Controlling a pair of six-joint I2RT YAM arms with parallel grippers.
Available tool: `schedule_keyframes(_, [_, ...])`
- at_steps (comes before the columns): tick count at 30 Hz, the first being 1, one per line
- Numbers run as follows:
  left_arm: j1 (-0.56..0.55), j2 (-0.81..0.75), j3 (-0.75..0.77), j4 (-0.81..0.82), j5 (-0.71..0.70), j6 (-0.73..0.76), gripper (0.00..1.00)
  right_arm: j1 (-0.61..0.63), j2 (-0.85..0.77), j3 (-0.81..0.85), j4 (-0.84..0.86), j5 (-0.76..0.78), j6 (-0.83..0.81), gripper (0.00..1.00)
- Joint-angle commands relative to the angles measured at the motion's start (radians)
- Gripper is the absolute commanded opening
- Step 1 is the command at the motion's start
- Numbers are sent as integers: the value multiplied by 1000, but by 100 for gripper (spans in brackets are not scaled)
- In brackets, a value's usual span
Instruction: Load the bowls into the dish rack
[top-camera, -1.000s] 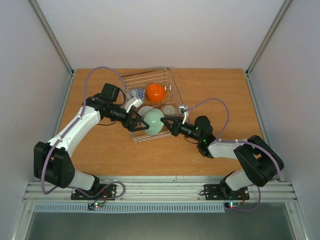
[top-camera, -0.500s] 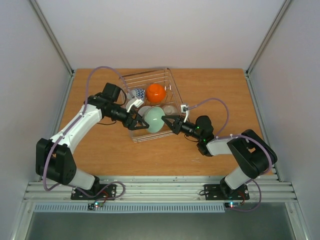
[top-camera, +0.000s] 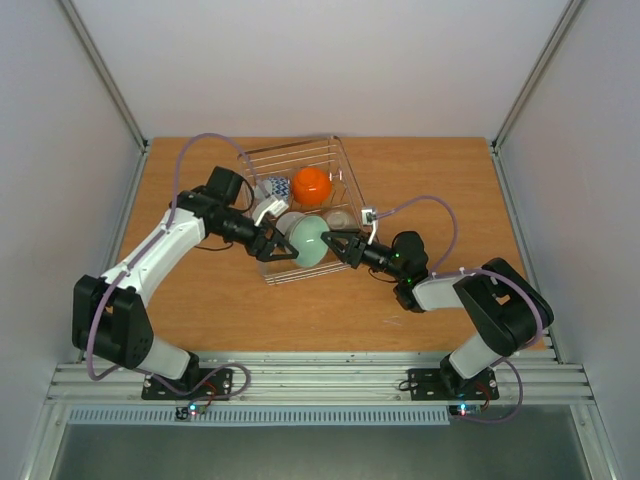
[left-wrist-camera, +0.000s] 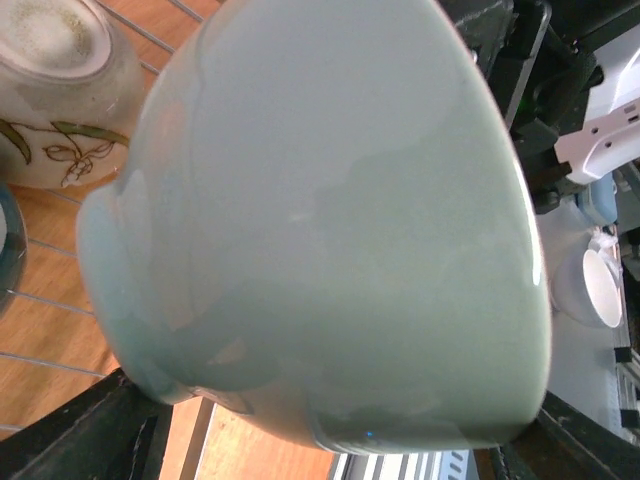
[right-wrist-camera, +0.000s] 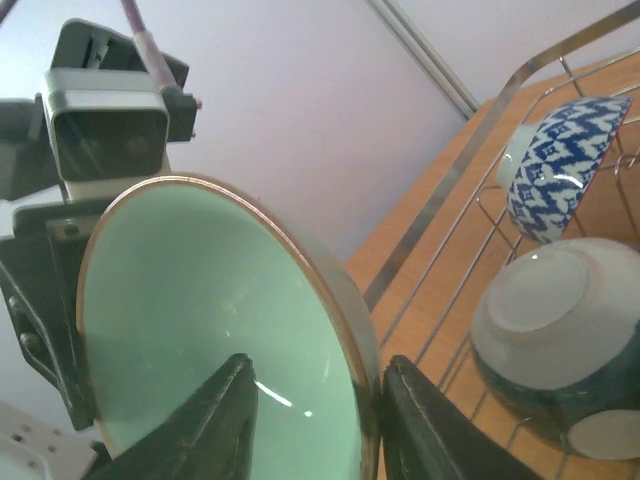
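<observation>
The dish rack (top-camera: 290, 150) stands at mid table and holds an orange bowl (top-camera: 311, 186), a blue-patterned bowl (top-camera: 275, 187) (right-wrist-camera: 565, 160), a teal-banded bowl (top-camera: 289, 221) (right-wrist-camera: 560, 340) and a beige bowl (top-camera: 340, 218) (left-wrist-camera: 60, 100). A pale green bowl (top-camera: 311, 240) (left-wrist-camera: 320, 220) (right-wrist-camera: 220, 330) hangs on its side over the rack's near end. My left gripper (top-camera: 288, 248) (left-wrist-camera: 330, 445) is shut across its outside, jaws spread wide. My right gripper (top-camera: 333, 243) (right-wrist-camera: 315, 375) is open and straddles its rim. One finger is inside, and the other touches the outer wall.
The rack's wire rim (right-wrist-camera: 560, 60) and floor wires (left-wrist-camera: 150, 35) lie just under and beyond the held bowl. Bare wooden table (top-camera: 440, 180) surrounds the rack. Grey side walls and metal posts (top-camera: 110, 90) close in the table.
The pale green bowl and both grippers have hardly moved. The right arm's elbow has swung inward. The left gripper has closed on the bowl, and the right gripper has opened a little.
</observation>
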Motion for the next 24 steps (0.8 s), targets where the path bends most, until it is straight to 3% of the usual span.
schedule_keyframes(1, [1,-13,14,33,-38,2,0,-6,3,30,97,-27,4,41])
schedule_keyframes(9, [1,-32,-6,89,-153,-23,1,-20,-55,16,-10,18,-38,54])
schedule_keyframes(24, [-24,-98,-2,169,-568,-67,0,-20,-423,9,-615,259,-250,59])
